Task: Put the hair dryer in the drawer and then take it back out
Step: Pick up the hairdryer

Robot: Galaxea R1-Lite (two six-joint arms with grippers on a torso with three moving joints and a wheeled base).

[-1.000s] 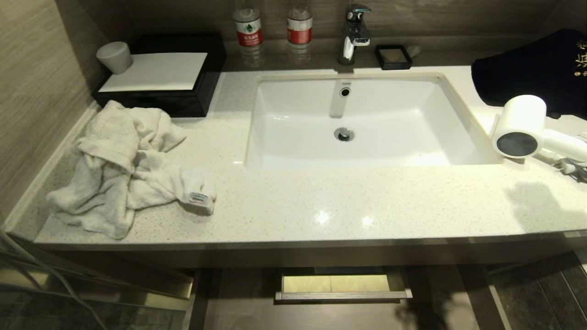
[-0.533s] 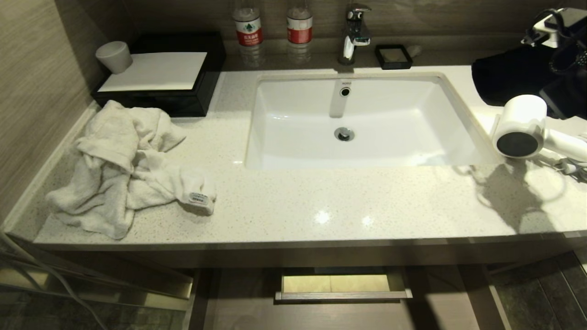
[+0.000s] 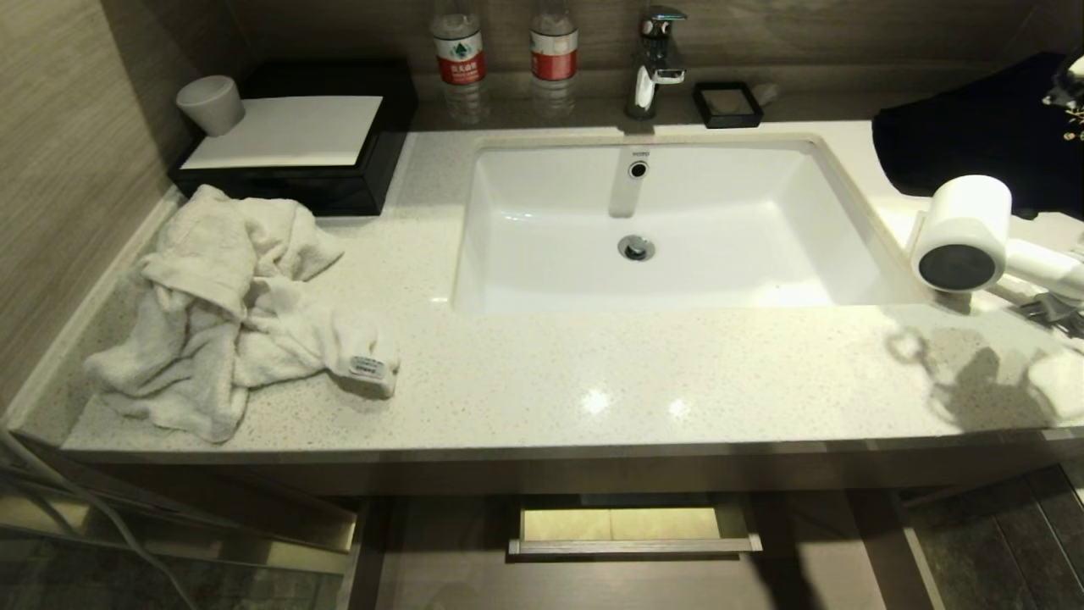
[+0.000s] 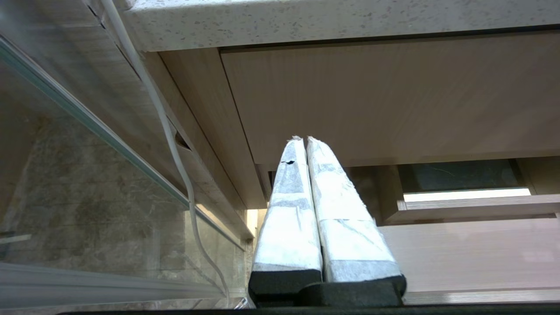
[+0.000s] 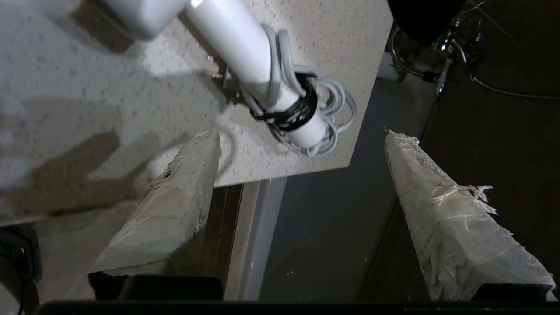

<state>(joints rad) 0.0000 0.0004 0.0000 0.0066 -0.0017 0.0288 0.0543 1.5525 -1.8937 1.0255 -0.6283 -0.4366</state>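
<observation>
Hair dryer (image 3: 965, 233) lies on the worktop (image 3: 593, 373) right of the sink (image 3: 669, 224), the right pincer (image 5: 302, 144) spread wide just off its cord-wrapped handle, the left pincer (image 4: 305, 141) closed below by the partly open drawer (image 3: 633, 527).

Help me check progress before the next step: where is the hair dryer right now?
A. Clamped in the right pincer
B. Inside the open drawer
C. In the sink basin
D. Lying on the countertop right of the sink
D: the hair dryer lies on the countertop beside the sink, and the right pincer stands open, holding nothing.
</observation>
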